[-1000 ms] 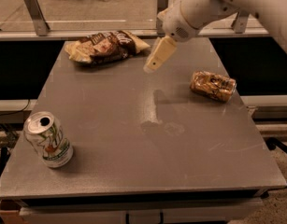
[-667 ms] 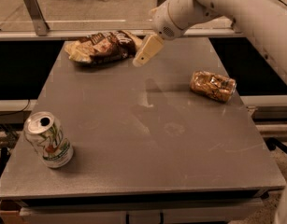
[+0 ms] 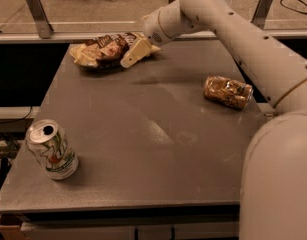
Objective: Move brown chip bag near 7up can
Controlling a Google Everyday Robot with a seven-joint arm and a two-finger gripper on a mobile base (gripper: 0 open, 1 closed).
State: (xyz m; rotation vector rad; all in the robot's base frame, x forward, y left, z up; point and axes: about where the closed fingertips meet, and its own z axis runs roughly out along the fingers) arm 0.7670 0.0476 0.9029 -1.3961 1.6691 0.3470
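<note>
Grasping stage in hand, by judgement: claw (image 3: 135,53) at right end of bag (image 3: 100,50), touching or just above it; bag extends left of claw along far edge of counter (image 3: 158,134). Claw state: cannot tell. Can (image 3: 51,149) upright, well apart from claw, nearer camera, left. Next move calls for secure grip, then carry toward can, release just beside.

My table (image 3: 158,149) is a grey slab carrying three things. The bag (image 3: 100,49) lies crumpled at the far edge, left of centre. The can (image 3: 52,149) stands near the front left corner, well apart from the bag. A small golden-brown can (image 3: 228,91) lies on its side by the right edge. My gripper (image 3: 134,53) is at the bag's right end, low over the table's far side.
</note>
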